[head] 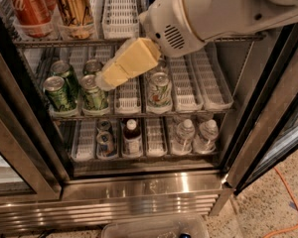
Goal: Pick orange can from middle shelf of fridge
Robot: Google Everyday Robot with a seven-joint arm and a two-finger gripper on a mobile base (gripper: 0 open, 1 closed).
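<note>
The orange can point(74, 8) stands on the middle shelf point(64, 42) at the top left, copper-coloured with brown markings, next to a red Coca-Cola can point(28, 6). My gripper point(107, 79) is a pale yellow block on the white arm point(208, 11). It hangs in front of the rack of green cans, below and to the right of the orange can, and is apart from it. The fridge point(139, 197) stands with its door open. The arm hides the right part of the middle shelf.
An empty white lane tray point(120, 9) sits right of the orange can. Green cans point(59, 93) fill the rack below. Water bottles point(185, 133) and a small dark bottle point(132, 135) stand on the lowest rack. The dark door frame point(268, 113) is at the right, with an orange cable point(283, 207) on the floor.
</note>
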